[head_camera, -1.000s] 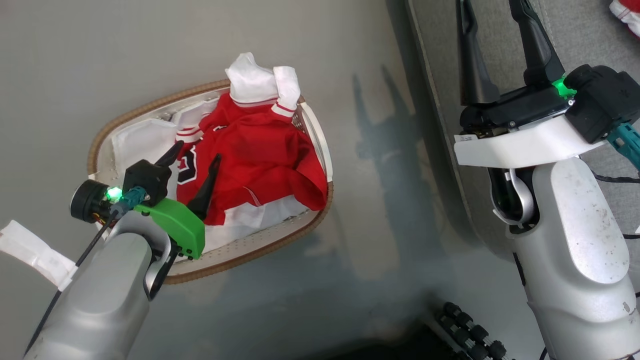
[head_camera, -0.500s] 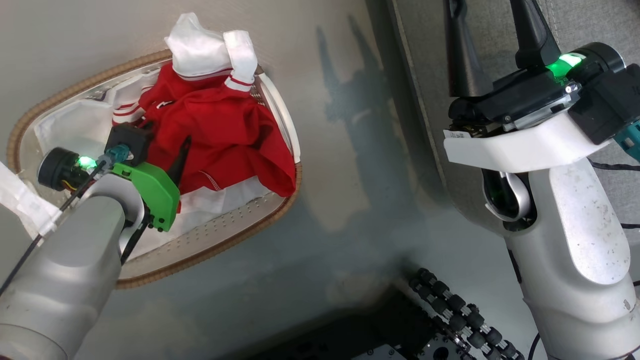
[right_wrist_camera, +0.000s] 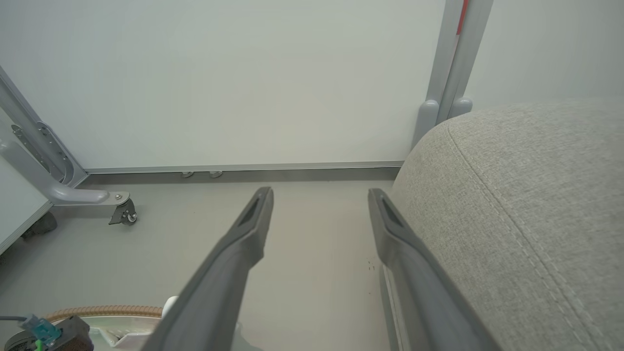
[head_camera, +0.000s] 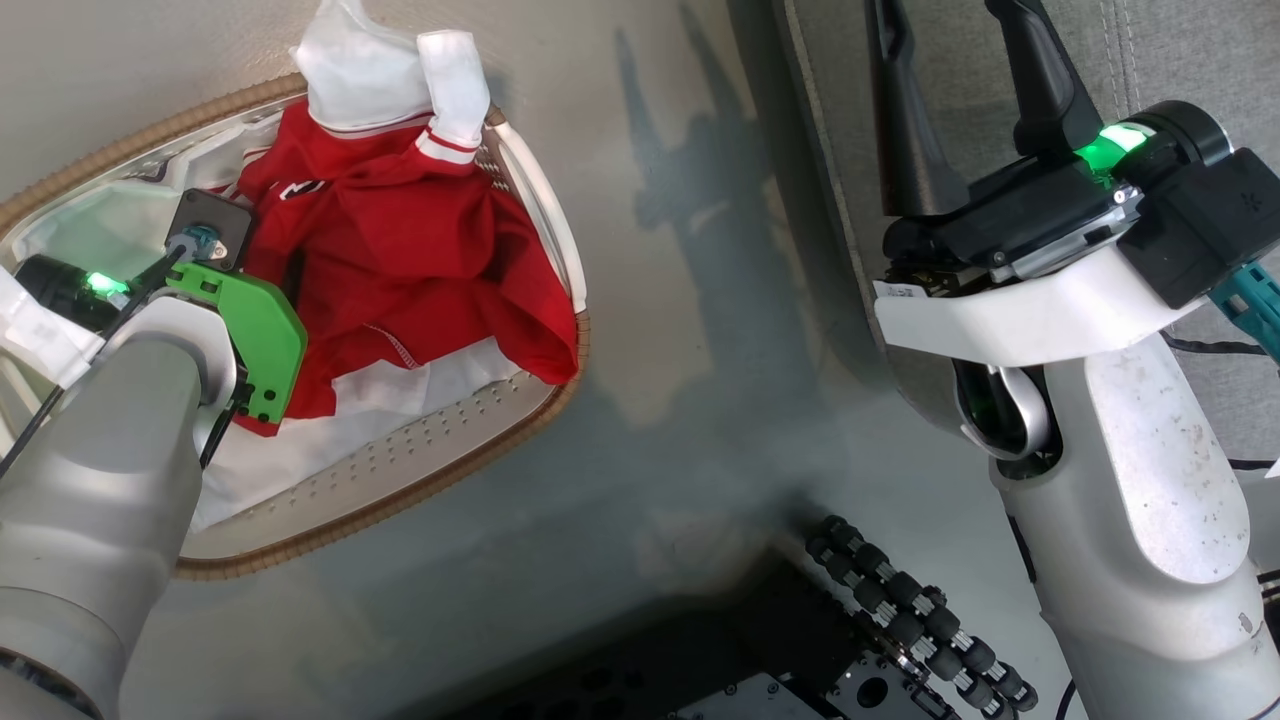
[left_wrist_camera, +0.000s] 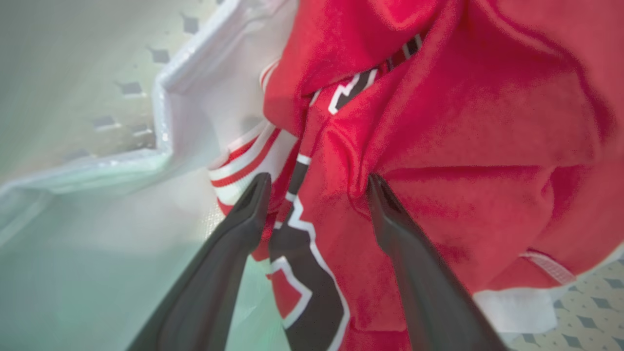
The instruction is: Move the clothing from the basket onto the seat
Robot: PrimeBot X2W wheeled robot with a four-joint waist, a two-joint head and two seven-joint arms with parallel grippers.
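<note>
Red clothing (head_camera: 420, 260) fills the middle and far side of the basket (head_camera: 400, 490) and spills over its far rim. The left gripper (left_wrist_camera: 317, 185), jaws apart, has cloth between and against its fingers. In the left wrist view, bare white liner (left_wrist_camera: 122, 243) leaves room to the left. A strip of open floor (head_camera: 690, 330) separates basket from seat (right_wrist_camera: 526, 204). The right gripper (right_wrist_camera: 319, 195), jaws wide with nothing between, hangs over that floor, the seat's rounded edge close on its right. Ahead stand a wall panel (right_wrist_camera: 243, 73) and a caster foot (right_wrist_camera: 122, 212).
</note>
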